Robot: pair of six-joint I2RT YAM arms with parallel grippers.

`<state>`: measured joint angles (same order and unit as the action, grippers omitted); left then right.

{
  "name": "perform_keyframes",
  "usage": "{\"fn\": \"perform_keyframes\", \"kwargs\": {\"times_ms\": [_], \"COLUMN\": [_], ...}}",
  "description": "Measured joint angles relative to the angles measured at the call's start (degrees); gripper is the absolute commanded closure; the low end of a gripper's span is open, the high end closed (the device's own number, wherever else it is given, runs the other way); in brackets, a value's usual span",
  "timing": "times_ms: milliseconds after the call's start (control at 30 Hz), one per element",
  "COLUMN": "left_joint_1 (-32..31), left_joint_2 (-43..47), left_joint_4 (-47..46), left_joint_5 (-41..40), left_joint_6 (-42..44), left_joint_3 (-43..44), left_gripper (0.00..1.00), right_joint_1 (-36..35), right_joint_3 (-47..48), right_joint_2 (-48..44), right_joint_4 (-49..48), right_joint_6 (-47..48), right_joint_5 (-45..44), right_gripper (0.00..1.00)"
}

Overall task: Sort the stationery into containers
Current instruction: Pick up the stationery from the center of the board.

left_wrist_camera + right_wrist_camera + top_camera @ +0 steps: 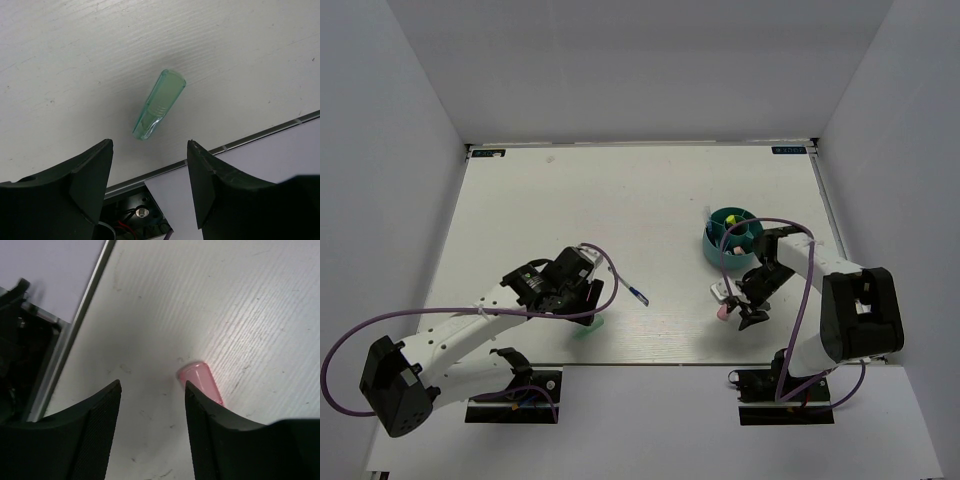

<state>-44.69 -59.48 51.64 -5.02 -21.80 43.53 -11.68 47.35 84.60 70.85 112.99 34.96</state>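
A white table [620, 200] fills the top view, walled in by plain white panels. Two robot arms are bolted at its near edge.

The left arm [460, 335] reaches forward and to the right, bent low over the near part of the table. The right arm [840, 310] folds back toward the table's middle. Purple cables [380, 330] loop along both arms.

A round teal tub [710, 248] with inner dividers stands upright on the right side of the table, just beyond the right arm's wrist. Small coloured things lie in its compartments, too small to name.

The left gripper [150, 145] hangs over the table near its front edge. Its two dark fingers stand apart and nothing is between them. The right gripper [152, 385] is also low over the table, near the tub. Its fingers are spread too, and they hold nothing.

A thin blue pen [638, 294] lies flat on the table, just right of the left gripper and well apart from the tub.

A mint-green stubby piece [159, 105] lies flat on the table just past the left fingertips, untouched and tilted across the gap between them. A pink stubby piece [201, 380] lies flat on the table beside one finger of the right gripper. Its far end is hidden behind that finger, so I cannot tell whether they touch.
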Motion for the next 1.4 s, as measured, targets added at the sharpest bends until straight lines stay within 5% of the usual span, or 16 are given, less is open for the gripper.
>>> {"fn": "perform_keyframes", "kwargs": {"times_ms": [767, 1233, 1400], "left_joint_1": [0.7, 0.7, 0.7], "left_joint_2": [1.3, 2.2, 2.2], "left_joint_4": [-1.3, -1.5, -1.9], "left_joint_5": [2.0, 2.7, 2.7], "left_joint_6": [0.8, 0.8, 0.7], "left_joint_3": [-1.2, -1.9, -2.9], "left_gripper": [0.29, 0.29, 0.29], "right_joint_1": [-4.5, -5.2, -5.7], "right_joint_3": [-4.9, -1.8, -2.9], "right_joint_2": [-0.7, 3.9, 2.5], "right_joint_4": [-20.9, -16.0, -17.0], "right_joint_6": [-0.1, 0.0, -0.1], "right_joint_5": [-6.8, -8.7, -9.1], "right_gripper": [0.45, 0.66, 0.92]}}
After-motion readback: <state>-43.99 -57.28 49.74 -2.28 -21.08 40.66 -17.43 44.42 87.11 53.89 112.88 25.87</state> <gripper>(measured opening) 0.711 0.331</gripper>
